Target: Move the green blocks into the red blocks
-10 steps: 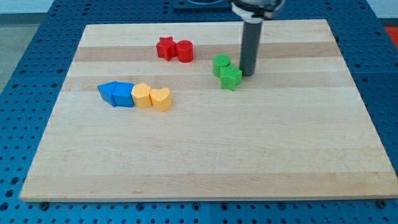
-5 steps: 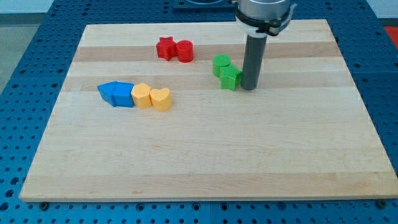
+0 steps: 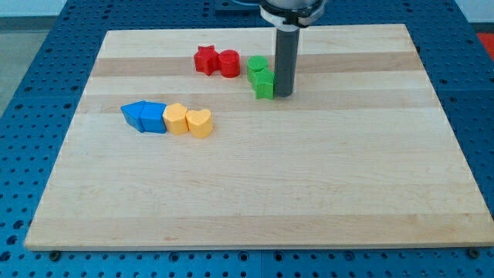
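Observation:
Two green blocks stand together near the view's top centre: a green cylinder (image 3: pixel 257 66) and a green star (image 3: pixel 264 84) just below it. My tip (image 3: pixel 283 94) rests against the right side of the green star. A red star (image 3: pixel 205 59) and a red cylinder (image 3: pixel 229 62) touch each other just left of the green cylinder, with a small gap between the red cylinder and the green one.
Two blue blocks (image 3: pixel 145 116) and two yellow blocks (image 3: pixel 190 120) lie in a row at the view's left. The wooden board (image 3: pixel 309 193) sits on a blue perforated table (image 3: pixel 23 116).
My tip has moved left and up the view, pushing both green blocks left and up toward the red cylinder. The red, blue and yellow blocks have not moved.

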Robot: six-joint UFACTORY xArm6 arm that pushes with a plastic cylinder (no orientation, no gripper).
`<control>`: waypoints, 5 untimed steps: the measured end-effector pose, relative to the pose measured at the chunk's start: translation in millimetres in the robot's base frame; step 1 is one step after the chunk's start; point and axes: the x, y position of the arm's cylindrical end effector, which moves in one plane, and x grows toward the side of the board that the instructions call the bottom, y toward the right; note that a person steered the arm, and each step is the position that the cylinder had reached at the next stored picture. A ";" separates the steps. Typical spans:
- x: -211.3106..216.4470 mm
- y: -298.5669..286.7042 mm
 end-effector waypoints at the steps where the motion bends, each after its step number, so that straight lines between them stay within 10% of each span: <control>1: -1.3 -14.4; 5: -17.0 -54.6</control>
